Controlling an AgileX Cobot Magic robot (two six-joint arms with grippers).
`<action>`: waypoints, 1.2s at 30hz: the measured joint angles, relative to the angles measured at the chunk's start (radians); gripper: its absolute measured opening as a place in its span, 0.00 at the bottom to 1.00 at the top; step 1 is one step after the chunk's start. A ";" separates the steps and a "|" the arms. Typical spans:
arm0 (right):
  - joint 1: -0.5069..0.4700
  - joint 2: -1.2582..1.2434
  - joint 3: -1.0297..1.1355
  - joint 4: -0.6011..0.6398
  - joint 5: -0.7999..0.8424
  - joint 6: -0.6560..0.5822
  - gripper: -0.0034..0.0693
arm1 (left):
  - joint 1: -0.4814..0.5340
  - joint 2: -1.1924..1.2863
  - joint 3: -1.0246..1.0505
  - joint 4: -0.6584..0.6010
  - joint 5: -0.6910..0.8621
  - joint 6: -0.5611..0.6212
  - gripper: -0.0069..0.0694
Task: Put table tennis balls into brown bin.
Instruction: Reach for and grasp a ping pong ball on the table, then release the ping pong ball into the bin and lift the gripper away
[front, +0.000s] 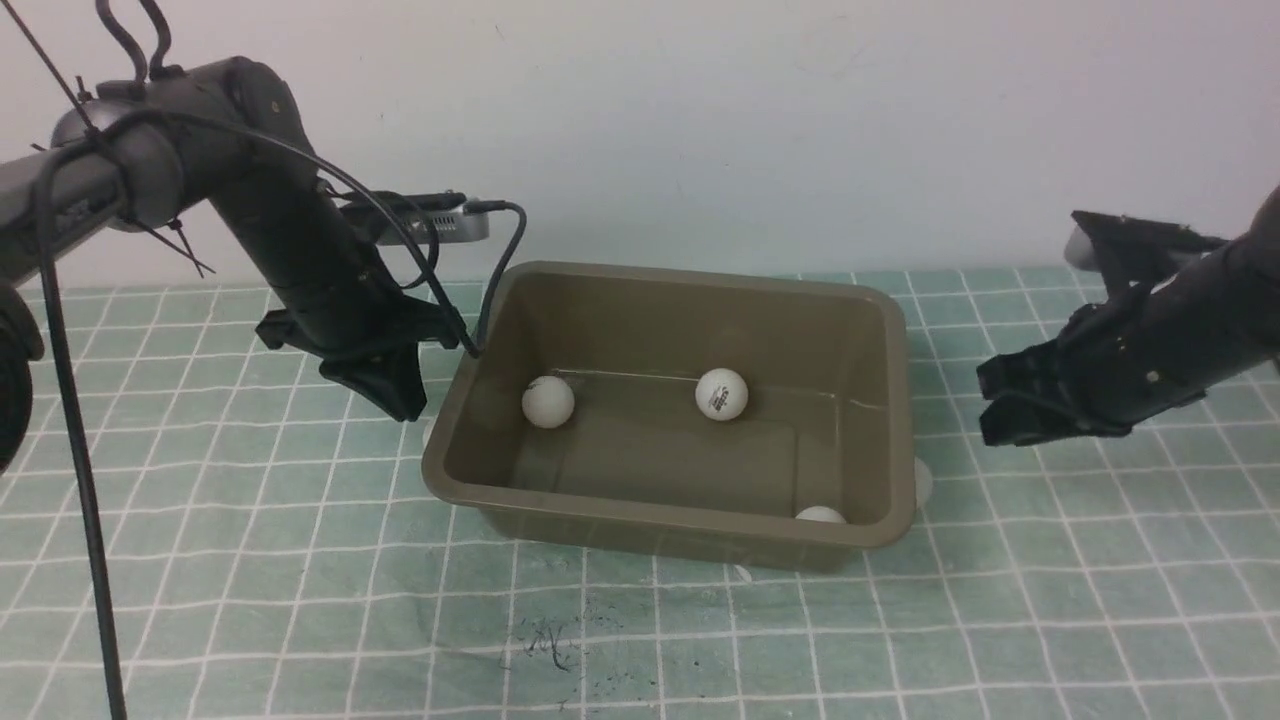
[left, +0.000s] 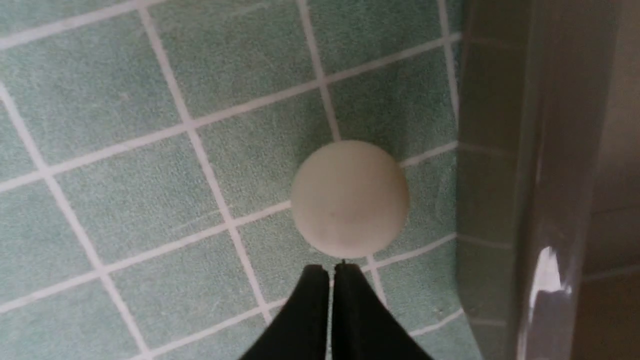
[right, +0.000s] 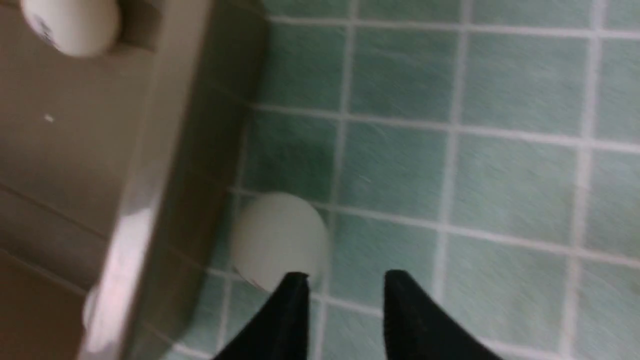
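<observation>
white table tennis balls (front: 721, 393): three lie in the brown bin (front: 680, 272), one sits just outside each side wall. left gripper (left: 330, 270) is pinched together, right gripper (right: 345, 277) narrowly parted, both empty; descending like this, either may knock its ball away or under the rim.

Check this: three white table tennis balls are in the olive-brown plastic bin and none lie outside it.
Not quite. Three small white table tennis balls are in the olive-brown rectangular plastic bin, but two lie outside it on the green checked cloth: one in the left wrist view, one in the right wrist view.
</observation>
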 joint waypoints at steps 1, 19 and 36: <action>0.005 0.015 0.000 0.036 -0.008 -0.026 0.40 | -0.001 0.000 0.000 -0.004 0.000 0.003 0.08; 0.086 0.173 0.004 0.135 -0.132 -0.162 0.60 | -0.009 0.000 0.000 -0.009 -0.001 0.004 0.08; 0.004 -0.203 0.007 0.045 0.023 -0.016 0.55 | -0.161 -0.031 -0.011 -0.077 -0.002 -0.042 0.08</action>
